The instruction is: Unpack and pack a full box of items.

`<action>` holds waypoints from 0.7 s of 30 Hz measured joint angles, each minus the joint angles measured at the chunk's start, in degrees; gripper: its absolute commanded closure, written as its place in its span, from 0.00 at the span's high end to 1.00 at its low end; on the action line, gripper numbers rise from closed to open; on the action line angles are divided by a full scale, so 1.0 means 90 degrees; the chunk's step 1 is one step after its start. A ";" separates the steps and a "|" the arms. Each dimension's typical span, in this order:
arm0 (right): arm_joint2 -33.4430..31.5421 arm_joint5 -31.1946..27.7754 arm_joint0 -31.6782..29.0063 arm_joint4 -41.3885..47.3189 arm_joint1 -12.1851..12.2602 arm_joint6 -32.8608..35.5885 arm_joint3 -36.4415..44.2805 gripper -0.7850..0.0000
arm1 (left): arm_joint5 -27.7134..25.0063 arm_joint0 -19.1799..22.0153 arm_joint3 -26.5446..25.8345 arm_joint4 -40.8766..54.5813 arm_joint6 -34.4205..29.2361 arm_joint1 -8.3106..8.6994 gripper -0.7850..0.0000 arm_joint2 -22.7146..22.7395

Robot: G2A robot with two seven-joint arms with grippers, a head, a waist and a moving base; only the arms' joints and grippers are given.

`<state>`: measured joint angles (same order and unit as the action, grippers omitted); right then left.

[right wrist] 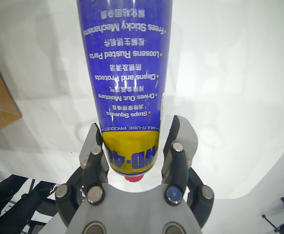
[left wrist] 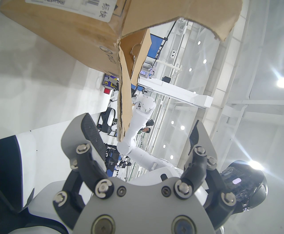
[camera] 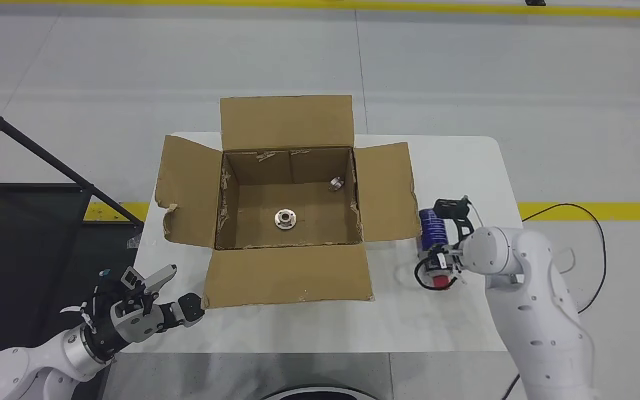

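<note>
Right of the open cardboard box, the right gripper straddles a blue spray can with a yellow band, a red cap and white lettering. Its jaws are spread, one side touching the can and the other just clear. The can rests on the white counter. From above, a metal ring and a smaller metal piece lie on the box floor. By the counter's front left corner, the left gripper hangs with jaws spread and empty. Its wrist view catches a printed label on the box wall, cut off at the edge.
</note>
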<state>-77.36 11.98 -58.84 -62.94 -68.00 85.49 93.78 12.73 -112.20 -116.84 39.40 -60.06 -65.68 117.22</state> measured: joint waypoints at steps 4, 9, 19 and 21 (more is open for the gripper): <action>-0.0016 0.0016 -0.0030 0.0009 0.0010 0.0002 0.0018 0.86 | 0.0000 0.0000 0.0000 0.0000 0.0000 0.0000 1.00 0.0000; -0.0033 -0.0003 -0.0045 0.0000 0.0023 0.0000 0.0046 0.86 | 0.0000 0.0000 0.0000 0.0000 0.0000 0.0000 1.00 0.0000; -0.0009 -0.0022 -0.0002 0.0030 0.0036 -0.0025 0.0012 0.89 | 0.0000 0.0000 0.0000 0.0000 0.0000 0.0000 1.00 0.0000; 0.0001 -0.0020 0.0020 0.0038 0.0037 -0.0028 -0.0003 0.89 | 0.0000 0.0000 0.0000 0.0000 0.0000 0.0000 1.00 0.0000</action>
<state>-77.35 11.81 -58.66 -62.60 -67.67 85.23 93.75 12.73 -112.20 -116.84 39.40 -60.06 -65.68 117.22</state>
